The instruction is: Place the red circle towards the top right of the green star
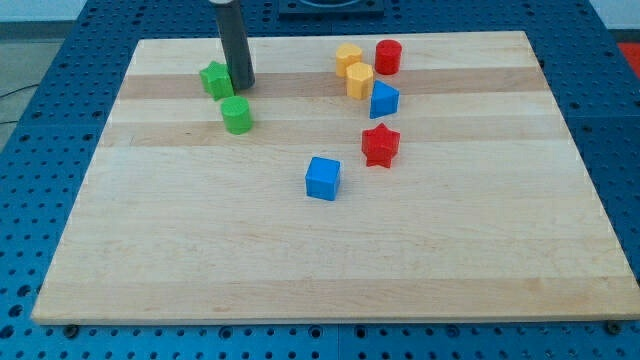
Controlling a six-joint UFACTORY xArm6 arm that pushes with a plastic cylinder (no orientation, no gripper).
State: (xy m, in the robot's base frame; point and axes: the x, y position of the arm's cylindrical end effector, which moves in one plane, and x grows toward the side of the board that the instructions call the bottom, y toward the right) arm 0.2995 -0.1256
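My tip [241, 86], the lower end of a straight dark rod with nothing to grasp with, rests on the pale wooden board [330, 250] in the upper left of the frame, just beside the right side of the green star-shaped block [215, 79]. A green round block [237, 115] sits just below them. The red circular block [388, 56] stands well apart at upper centre-right, beside two yellow blocks [354, 69]. Below these lie a blue block [384, 99], a red star block [380, 145] and a blue cube [323, 178].
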